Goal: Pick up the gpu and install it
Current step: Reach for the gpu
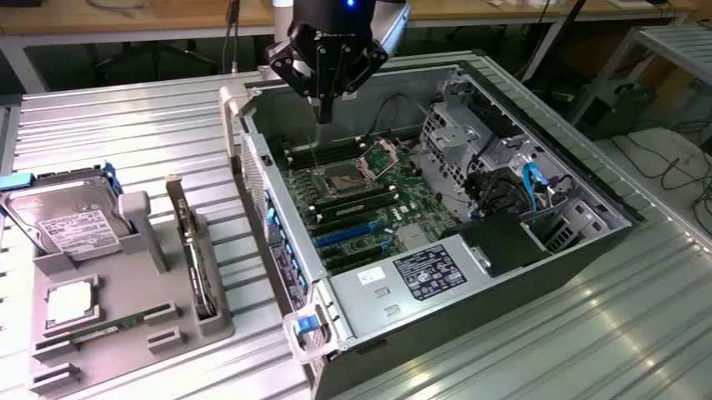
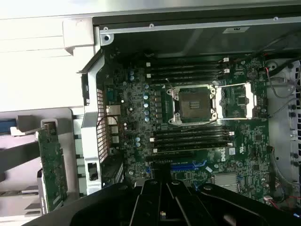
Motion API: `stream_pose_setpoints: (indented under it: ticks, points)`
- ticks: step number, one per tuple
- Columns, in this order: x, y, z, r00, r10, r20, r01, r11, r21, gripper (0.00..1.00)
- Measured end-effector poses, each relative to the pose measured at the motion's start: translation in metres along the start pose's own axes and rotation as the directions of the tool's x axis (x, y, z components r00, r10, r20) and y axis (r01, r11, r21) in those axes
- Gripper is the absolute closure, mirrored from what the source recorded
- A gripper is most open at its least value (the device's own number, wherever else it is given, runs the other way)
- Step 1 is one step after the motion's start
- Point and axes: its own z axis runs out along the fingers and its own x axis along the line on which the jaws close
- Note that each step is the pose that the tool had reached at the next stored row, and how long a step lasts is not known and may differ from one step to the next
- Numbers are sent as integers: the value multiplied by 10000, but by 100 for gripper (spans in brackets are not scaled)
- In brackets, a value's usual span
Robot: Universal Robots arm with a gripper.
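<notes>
We count one arm with one gripper (image 1: 323,117), its two fingers pressed together into a single point and holding nothing. It hangs over the open computer case (image 1: 579,237), above the far end of the motherboard (image 1: 373,208). In the wrist view the closed gripper (image 2: 161,188) sits over the board's blue slot area, clear of the board. The one gpu (image 1: 196,262) is not in the case. It stands on its long edge in a slot of the grey holder (image 1: 133,350), which lies on the slatted metal table (image 1: 122,125) at the exterior view's left of the case, well apart from the gripper. The wrist view shows the same gpu (image 2: 51,167) as a green card upright just outside the case's perforated rear wall. The holder carries three other parts: one silver hard drive (image 1: 69,227) propped at its far end, one square processor chip (image 1: 69,302) lying flat, and one slim green memory stick (image 1: 106,329) near the chip. Inside the case we see one processor socket (image 2: 194,104) with its retaining frame swung open beside it, two banks of memory slots with one on each side of the socket, one blue expansion slot (image 1: 347,237), and one power supply (image 1: 428,273) bearing one dark label.
</notes>
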Motion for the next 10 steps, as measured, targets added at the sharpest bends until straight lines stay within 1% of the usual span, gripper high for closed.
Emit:
stream_pose_setpoints:
  ticks: [6, 10]
  points:
    - [82, -6, -2, 10000, -1, 0, 1, 10000, 0, 89]
    - [112, -9, -2, 10000, -2, 0, 2, 10000, -1, 89]
